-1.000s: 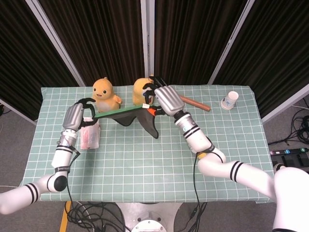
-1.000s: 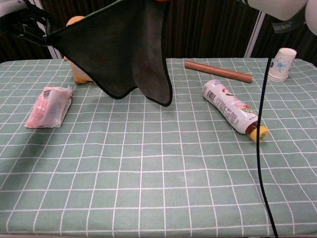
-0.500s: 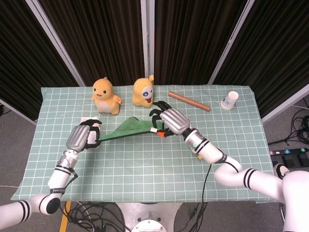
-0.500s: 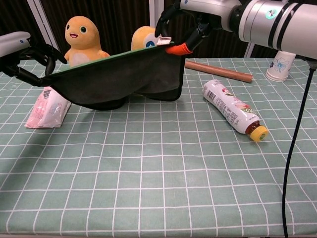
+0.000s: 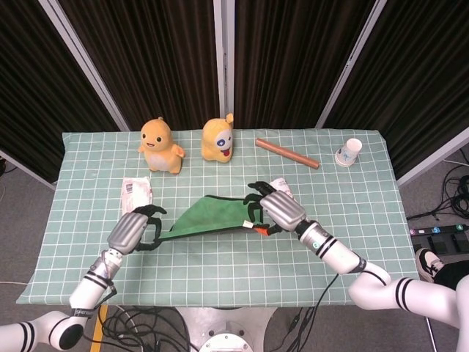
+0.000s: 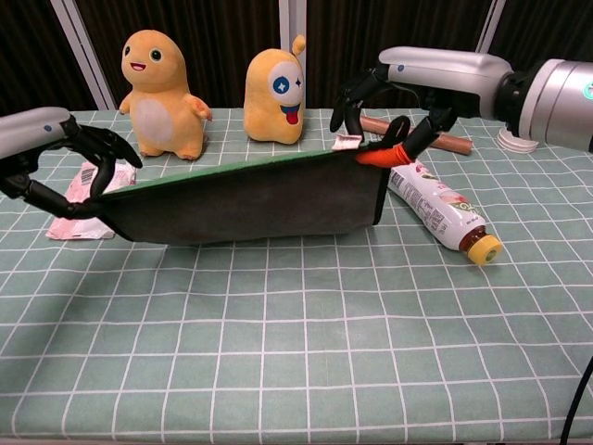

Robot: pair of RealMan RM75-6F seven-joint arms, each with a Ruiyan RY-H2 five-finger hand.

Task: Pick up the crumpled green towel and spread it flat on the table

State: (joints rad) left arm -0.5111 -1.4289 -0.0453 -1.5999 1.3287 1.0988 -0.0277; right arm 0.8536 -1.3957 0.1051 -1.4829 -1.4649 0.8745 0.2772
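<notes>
Above the table's (image 6: 278, 371) middle, nearer its front edge, the green towel (image 5: 212, 218) hangs stretched; the left robot hand (image 5: 135, 229) grips one corner and the right robot hand (image 5: 277, 213) grips the other.

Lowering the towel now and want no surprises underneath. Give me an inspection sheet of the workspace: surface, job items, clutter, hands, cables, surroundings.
Surface: table under a green checked cloth.
Job's things: green towel stretched between both hands, hanging just above the cloth, not yet laid flat.
Clutter: two plush toys; pink packet by the left hand; bottle near the towel's right end; brown stick; paper cup.
Hands: left hand and right hand each grip a towel corner.
Cables: tangle below the front edge; more on the floor at right.
Surroundings: dark curtains.
</notes>
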